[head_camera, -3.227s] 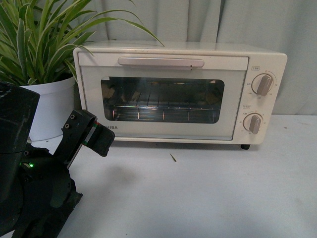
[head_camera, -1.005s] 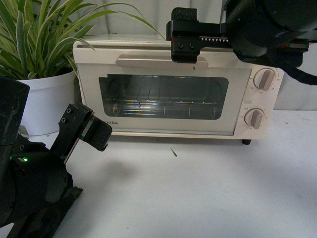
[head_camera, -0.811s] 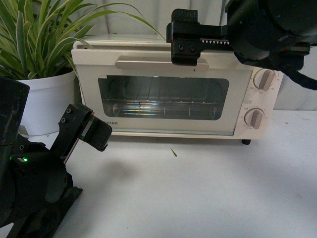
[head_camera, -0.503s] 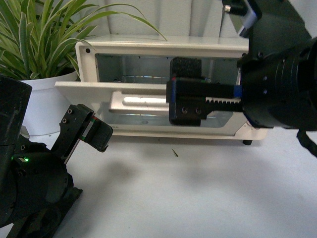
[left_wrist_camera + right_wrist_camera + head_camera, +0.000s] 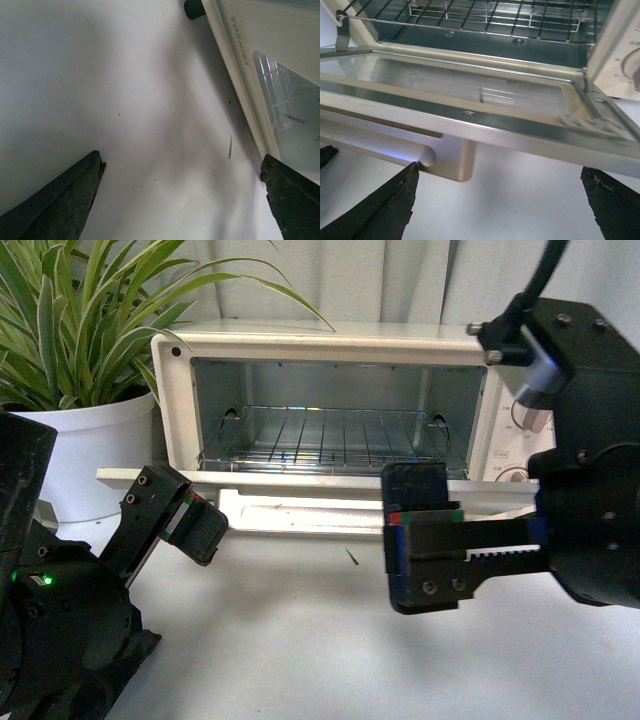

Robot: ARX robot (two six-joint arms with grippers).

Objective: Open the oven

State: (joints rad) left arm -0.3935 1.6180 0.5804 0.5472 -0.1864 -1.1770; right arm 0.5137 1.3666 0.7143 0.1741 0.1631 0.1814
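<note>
The cream-white oven (image 5: 330,343) stands at the back of the table with its door (image 5: 300,502) folded partly down. The wire rack (image 5: 330,435) shows inside. My right gripper (image 5: 425,540) is open and empty, just in front of the lowered door, clear of the bar handle (image 5: 290,516). In the right wrist view the handle (image 5: 440,162) hangs under the door (image 5: 470,87), beyond my open right gripper (image 5: 497,205). My left gripper (image 5: 190,525) is open and empty by the door's left corner. In the left wrist view it (image 5: 175,200) hovers over bare table beside the door (image 5: 280,75).
A potted plant (image 5: 80,330) in a white pot (image 5: 90,450) stands left of the oven. The knobs (image 5: 530,410) are mostly hidden behind my right arm. A small green sliver (image 5: 351,556) lies on the white table (image 5: 300,640). A curtain hangs behind.
The oven door has swung down from shut to partly open. My right gripper came down from the handle at the top and now sits low in front of the door. The left arm barely moved.
</note>
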